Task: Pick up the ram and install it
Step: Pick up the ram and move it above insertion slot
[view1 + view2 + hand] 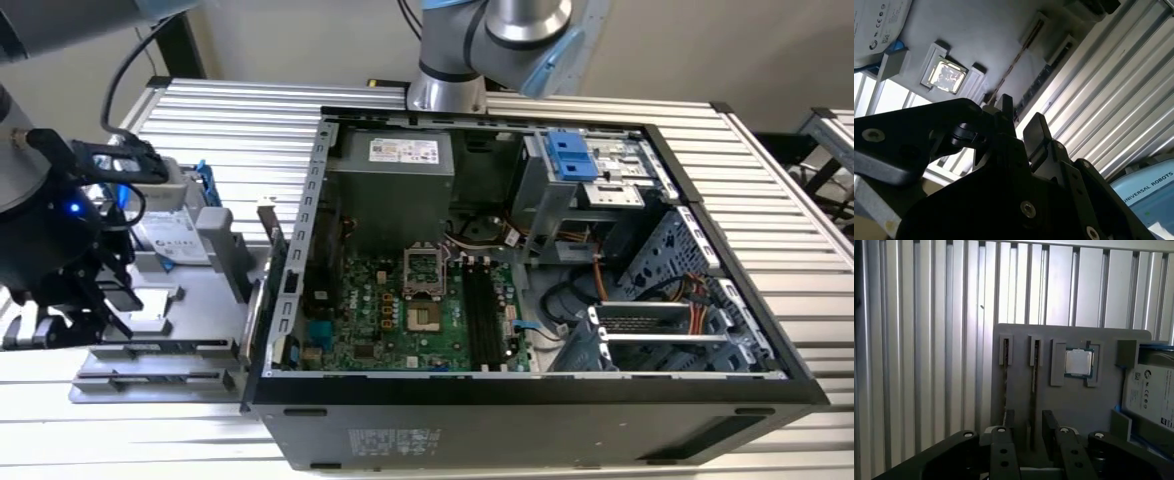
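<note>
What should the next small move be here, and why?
Probably ease straight down. The open gripper hovers above the gray tray with its fingers to either side of the ram standing on edge there, seemingly not yet low enough to grip.

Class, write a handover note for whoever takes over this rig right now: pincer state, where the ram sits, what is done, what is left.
Pincer: open, over the grey tray, a finger on either side of the ram, not closed on it.
Ram: on edge in its tray holder, next to the processor; the tray lies outside the computer case, on the exterior view's left.
Done: pincer lined up on the ram.
Left: ram not yet gripped, lifted or seated in the motherboard slots.
</note>
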Action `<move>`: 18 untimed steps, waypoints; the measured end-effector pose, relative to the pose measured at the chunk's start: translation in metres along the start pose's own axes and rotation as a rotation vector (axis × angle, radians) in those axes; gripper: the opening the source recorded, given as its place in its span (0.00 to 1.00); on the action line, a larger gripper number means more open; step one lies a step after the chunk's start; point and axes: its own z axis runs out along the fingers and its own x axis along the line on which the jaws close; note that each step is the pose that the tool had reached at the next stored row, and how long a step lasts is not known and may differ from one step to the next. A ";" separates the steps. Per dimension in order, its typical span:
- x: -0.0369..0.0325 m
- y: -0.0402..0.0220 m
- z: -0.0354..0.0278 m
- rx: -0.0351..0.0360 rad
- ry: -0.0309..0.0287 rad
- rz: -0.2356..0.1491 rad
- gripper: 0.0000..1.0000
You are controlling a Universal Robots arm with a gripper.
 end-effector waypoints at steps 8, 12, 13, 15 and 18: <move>0.0080 -0.0005 0.0143 -0.0001 0.0001 0.000 1.00; 0.0105 -0.0009 0.0204 0.0000 0.0001 0.000 1.00; 0.0107 -0.0009 0.0215 0.0000 0.0000 0.000 1.00; 0.0111 -0.0010 0.0235 -0.0001 0.0002 0.000 1.00; 0.0128 -0.0013 0.0274 -0.0001 0.0002 0.000 1.00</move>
